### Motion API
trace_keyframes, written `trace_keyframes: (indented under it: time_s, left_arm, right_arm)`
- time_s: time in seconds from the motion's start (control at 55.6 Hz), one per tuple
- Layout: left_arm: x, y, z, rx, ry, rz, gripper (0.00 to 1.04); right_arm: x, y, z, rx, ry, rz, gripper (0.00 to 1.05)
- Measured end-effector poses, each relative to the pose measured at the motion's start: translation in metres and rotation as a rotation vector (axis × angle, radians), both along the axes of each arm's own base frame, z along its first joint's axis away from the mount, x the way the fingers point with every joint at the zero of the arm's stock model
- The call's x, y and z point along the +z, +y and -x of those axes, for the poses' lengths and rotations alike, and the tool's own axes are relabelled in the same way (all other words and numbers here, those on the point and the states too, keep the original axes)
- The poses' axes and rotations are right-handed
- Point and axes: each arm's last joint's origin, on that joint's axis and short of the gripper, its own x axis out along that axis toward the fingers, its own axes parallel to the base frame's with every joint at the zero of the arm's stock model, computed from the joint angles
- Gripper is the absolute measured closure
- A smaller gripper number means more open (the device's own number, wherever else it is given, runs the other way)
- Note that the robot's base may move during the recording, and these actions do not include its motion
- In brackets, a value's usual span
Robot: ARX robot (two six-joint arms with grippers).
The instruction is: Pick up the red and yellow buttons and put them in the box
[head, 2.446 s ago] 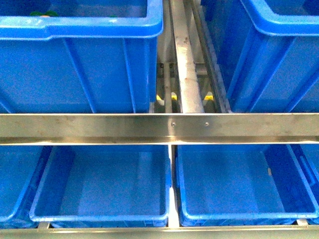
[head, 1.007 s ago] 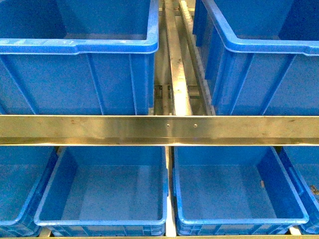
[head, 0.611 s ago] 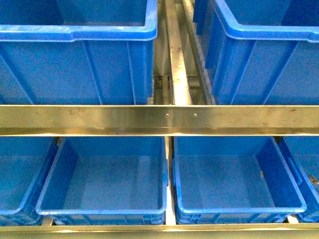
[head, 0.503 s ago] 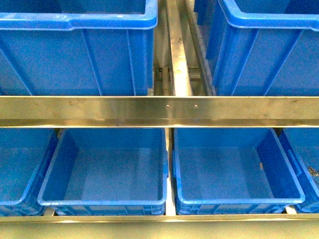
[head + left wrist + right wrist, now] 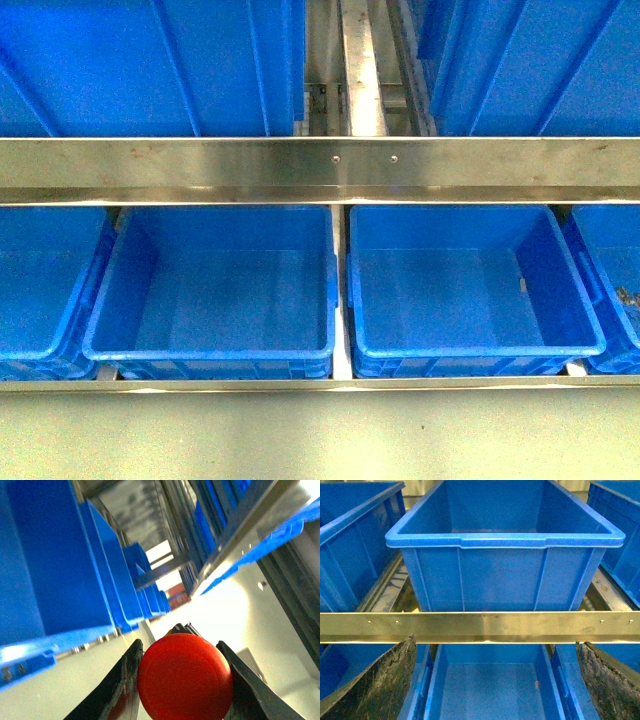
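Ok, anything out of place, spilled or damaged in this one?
Nothing stands out. The lower bins sit square under the steel rail, none cracked or tipped. The left gripper holds the red button squarely. Only a few small dark bits lie in the far-right bin, at the picture's edge.

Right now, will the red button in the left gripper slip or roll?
Likely rigid: the red button looks undeformed in the left gripper. Its smooth dome may slip. Round outline, so it could roll if dropped on edge.
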Motion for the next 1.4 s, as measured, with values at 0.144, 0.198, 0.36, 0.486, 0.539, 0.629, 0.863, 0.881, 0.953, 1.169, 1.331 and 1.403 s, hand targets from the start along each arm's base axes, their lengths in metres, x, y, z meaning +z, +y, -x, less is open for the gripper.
trace_keyframes:
  time_s: [0.144, 0.198, 0.36, 0.486, 0.539, 0.629, 0.863, 0.881, 0.953, 1.169, 1.331, 1.403]
  left_arm:
    - [-0.001, -0.034, 0.003, -0.068, -0.006, -0.008, 0.71]
    - [0.001, -0.036, 0.003, -0.068, -0.014, -0.006, 0.71]
    - [0.001, -0.034, 0.002, -0.054, -0.019, -0.02, 0.71]
    - [0.007, -0.028, 0.003, -0.045, -0.032, -0.027, 0.71]
    - [0.009, -0.026, 0.005, -0.042, -0.036, -0.029, 0.71]
    - [0.013, -0.022, 0.01, -0.041, -0.047, -0.035, 0.71]
    - [0.018, -0.015, 0.015, -0.024, -0.068, -0.039, 0.71]
    - [0.018, -0.015, 0.015, -0.024, -0.068, -0.039, 0.71]
    - [0.018, -0.014, 0.015, -0.023, -0.067, -0.043, 0.71]
    - [0.019, -0.018, 0.018, -0.026, -0.07, -0.049, 0.71]
    - [0.021, -0.025, 0.021, -0.024, -0.076, -0.077, 0.71]
    - [0.025, -0.029, 0.022, -0.028, -0.092, -0.093, 0.71]
  right_arm:
    - [0.0, 0.0, 0.0, 0.0, 0.0, 0.0, 0.07]
    - [0.0, 0.0, 0.0, 0.0, 0.0, 0.0, 0.07]
    - [0.01, -0.004, -0.011, -0.319, 0.047, -0.076, 0.07]
    - [0.083, -0.017, -0.043, -0.468, -0.188, -0.076, 0.07]
    - [0.122, -0.023, -0.056, -0.475, -0.303, -0.109, 0.07]
    - [0.181, -0.034, -0.074, -0.452, -0.408, -0.229, 0.07]
    - [0.266, -0.07, -0.092, -0.289, -0.554, -0.767, 0.07]
    - [0.267, -0.073, -0.093, -0.28, -0.555, -0.809, 0.07]
    - [0.268, -0.08, -0.098, -0.249, -0.564, -0.989, 0.07]
    - [0.233, -0.068, -0.126, -0.168, -0.435, -1.359, 0.07]
    - [0.209, -0.032, -0.137, -0.084, -0.328, -1.487, 0.07]
    - [0.194, -0.011, -0.141, -0.044, -0.233, -1.523, 0.07]
